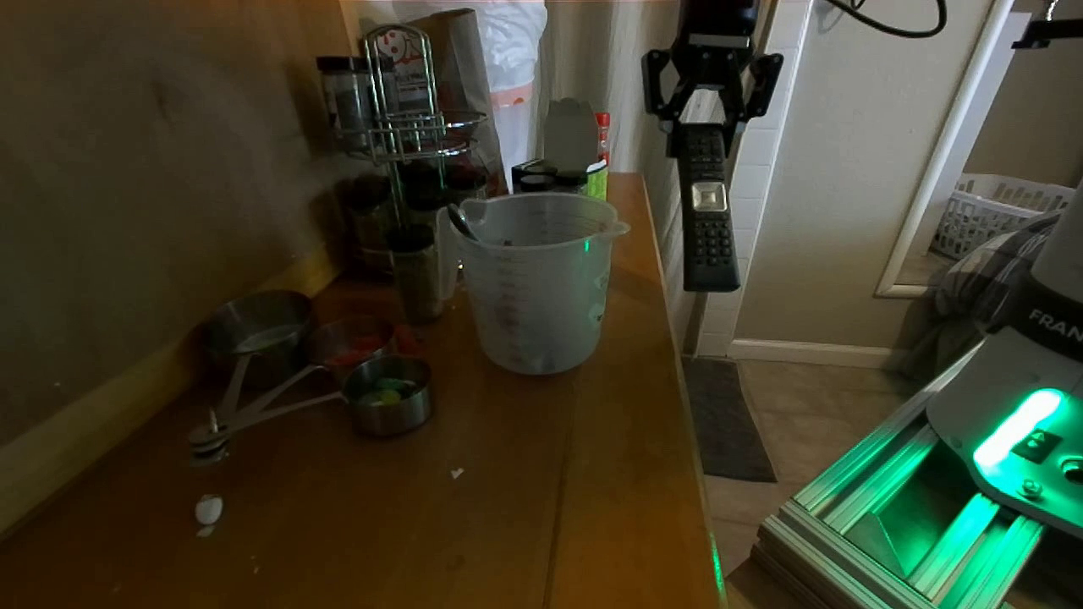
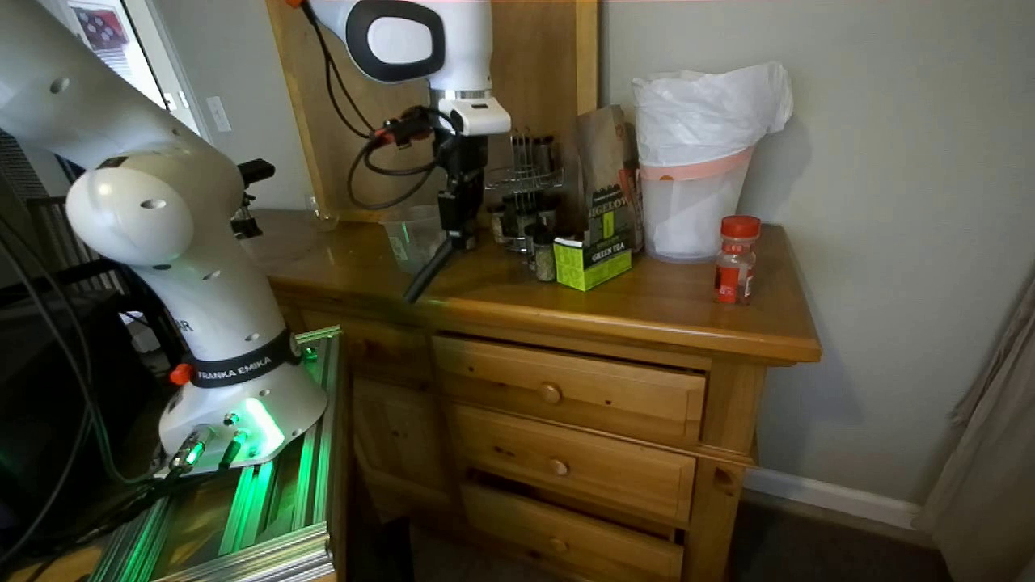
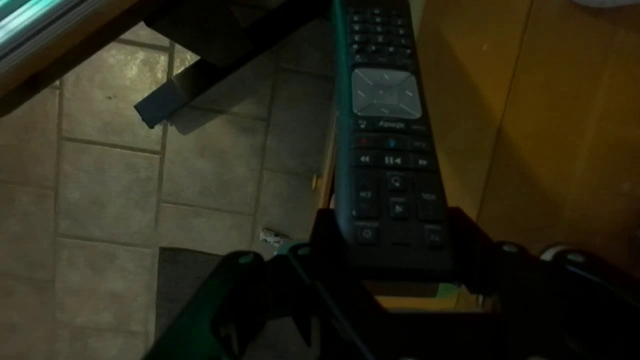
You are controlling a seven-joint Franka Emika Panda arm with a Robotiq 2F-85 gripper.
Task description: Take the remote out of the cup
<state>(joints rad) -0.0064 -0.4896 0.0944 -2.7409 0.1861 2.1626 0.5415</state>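
Remote (image 1: 709,241) is out of the cup (image 1: 541,304), up in the air, held by the gripper (image 1: 704,142). Fingers (image 1: 673,145) sit tight on its upper end, one per side edge; lower end hangs free. I see the buttons face-on in an exterior view, silver pad (image 1: 709,196) mid-body. In an exterior view it slants, low end on the robot base (image 2: 242,412) side; base light (image 2: 263,424) glows green. Spot: by the edge of the wooden dresser (image 1: 508,533), apart from the cup. Wrist view: floor tile (image 3: 110,185) one side of the remote, wood the other.

Cup stands upright on the dresser, handle (image 1: 446,258) toward the wire rack (image 1: 408,127) and jars (image 1: 417,288). Slim dark utensil (image 1: 461,222) at its rim there; what kind, I can't tell. Metal measuring cups (image 1: 391,414) sit near, handles meeting; one holds something green. Whitish bit (image 1: 209,509) close to them, too small to name. Farther along the dresser: tea box (image 2: 594,263), red-capped shaker (image 2: 736,263), bin (image 2: 691,214) with white liner (image 2: 711,113). Dark mat (image 1: 728,419) on the floor.
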